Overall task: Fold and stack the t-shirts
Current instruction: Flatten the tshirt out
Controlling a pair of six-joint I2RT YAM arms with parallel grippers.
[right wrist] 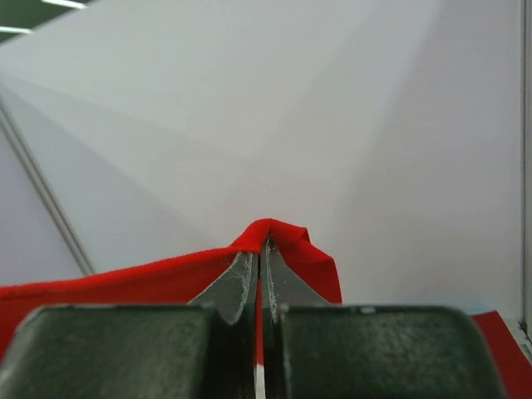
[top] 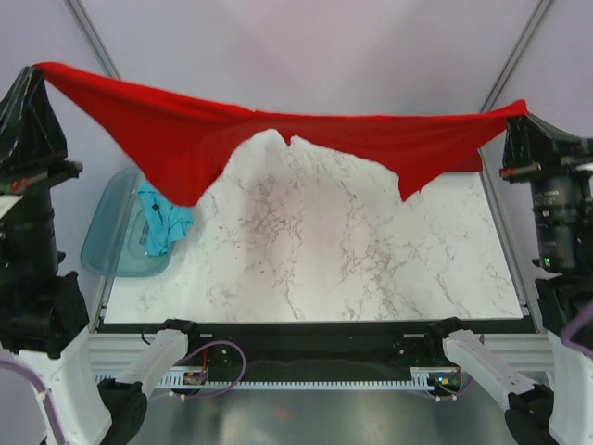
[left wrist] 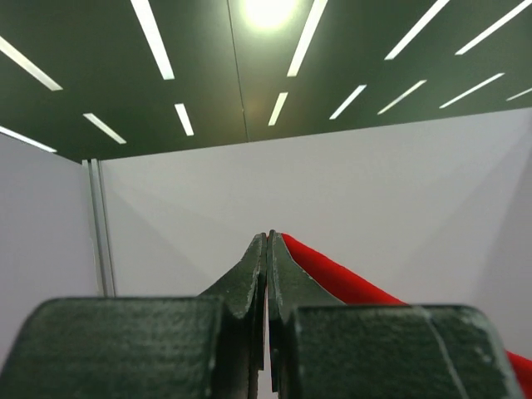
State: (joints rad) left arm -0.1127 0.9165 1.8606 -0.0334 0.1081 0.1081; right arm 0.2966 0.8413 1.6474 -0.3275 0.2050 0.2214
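Arms raised wide apart, the left hand (top: pixel 39 72) and right hand (top: pixel 517 113) each pinch an end of the red fabric t-shirt (top: pixel 306 134) above the white marbled tabletop (top: pixel 371 269)

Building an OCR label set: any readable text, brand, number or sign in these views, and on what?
No readable text in any view.
The red t-shirt is plain, with no print showing.
The small component on the front rail is too small to tell if it carries any marking.
The wrist views show only jaws, red cloth, walls and ceiling lights, with no lettering.
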